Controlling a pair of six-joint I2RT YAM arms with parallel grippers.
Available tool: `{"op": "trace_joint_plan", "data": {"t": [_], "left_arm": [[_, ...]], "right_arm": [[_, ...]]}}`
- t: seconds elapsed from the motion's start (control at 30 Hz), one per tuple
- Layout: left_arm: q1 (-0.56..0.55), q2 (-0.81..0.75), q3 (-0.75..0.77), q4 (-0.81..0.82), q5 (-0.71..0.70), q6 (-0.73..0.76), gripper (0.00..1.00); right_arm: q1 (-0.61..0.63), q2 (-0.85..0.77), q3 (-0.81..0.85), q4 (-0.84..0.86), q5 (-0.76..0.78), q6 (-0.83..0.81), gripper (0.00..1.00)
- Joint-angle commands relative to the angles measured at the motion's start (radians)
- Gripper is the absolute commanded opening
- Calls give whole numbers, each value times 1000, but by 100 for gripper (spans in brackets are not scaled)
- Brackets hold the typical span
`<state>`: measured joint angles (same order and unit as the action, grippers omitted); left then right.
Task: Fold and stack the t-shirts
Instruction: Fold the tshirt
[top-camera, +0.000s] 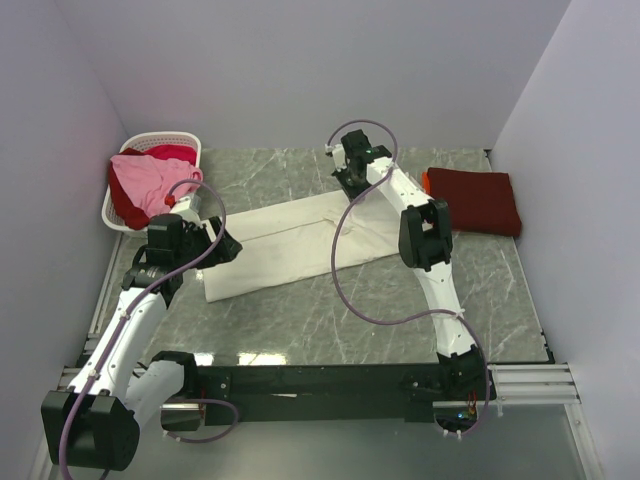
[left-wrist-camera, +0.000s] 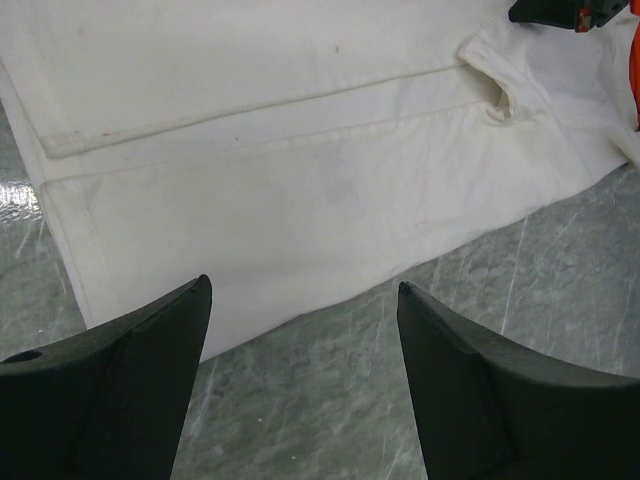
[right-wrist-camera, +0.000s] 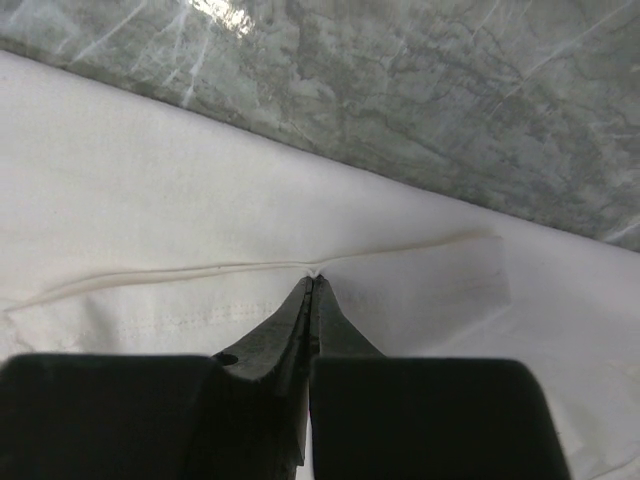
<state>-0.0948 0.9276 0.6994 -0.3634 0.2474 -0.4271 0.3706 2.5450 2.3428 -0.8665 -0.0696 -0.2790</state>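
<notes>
Four shirts are showing. One white shirt (top-camera: 290, 240) is lying flat in the middle of the desk (top-camera: 400, 290), with its long sides folded in. One dark red shirt (top-camera: 478, 200) is sitting folded on the right side of the desk, right beside the white one. One pink shirt (top-camera: 145, 180) and one red shirt (top-camera: 170, 152) are lying bunched in the one basket (top-camera: 190, 138) at the far left.

Two grippers are working. The left gripper (left-wrist-camera: 302, 288) is hanging with its jaws spread wide over the near left edge of the white shirt, holding nothing. The right gripper (right-wrist-camera: 313, 280) is clenched, pinching a thin fold at the far edge of the white shirt.

The pink shirt is hiding most of the red shirt. Both wrist views are cutting off the white shirt. From the top, the right gripper's tips are hard to make out.
</notes>
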Motion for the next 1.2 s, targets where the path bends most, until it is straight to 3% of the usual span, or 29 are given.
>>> {"op": "trace_joint_plan", "data": {"t": [0.0,0.4,0.5,0.57,0.7,0.8,0.87,0.97,1.17], "left_arm": [[-5,-3,-3,29,10,19,80],[-5,-1,-3,29,13,21,80],[-5,2,-3,27,12,21,80],[-5,1,-5,27,13,21,80],[-5,0,-5,27,15,21,80],[-5,1,-5,30,16,21,80],[-5,1,-5,32,18,19,80],[-5,-1,-5,35,24,19,80],[-5,-6,-6,35,29,17,80]], "right_arm": [[-1,-106,-7,78,2,18,0],[-1,-109,18,141,-64,90,0],[1,-95,16,142,-81,95,12],[2,-89,9,136,-73,92,26],[-7,-135,-48,159,-47,83,38],[-16,-201,-105,149,-113,45,40],[-16,-250,-152,100,-261,-47,40],[2,-304,-244,70,-355,-126,39],[79,-379,-401,150,-280,-163,44]]}}
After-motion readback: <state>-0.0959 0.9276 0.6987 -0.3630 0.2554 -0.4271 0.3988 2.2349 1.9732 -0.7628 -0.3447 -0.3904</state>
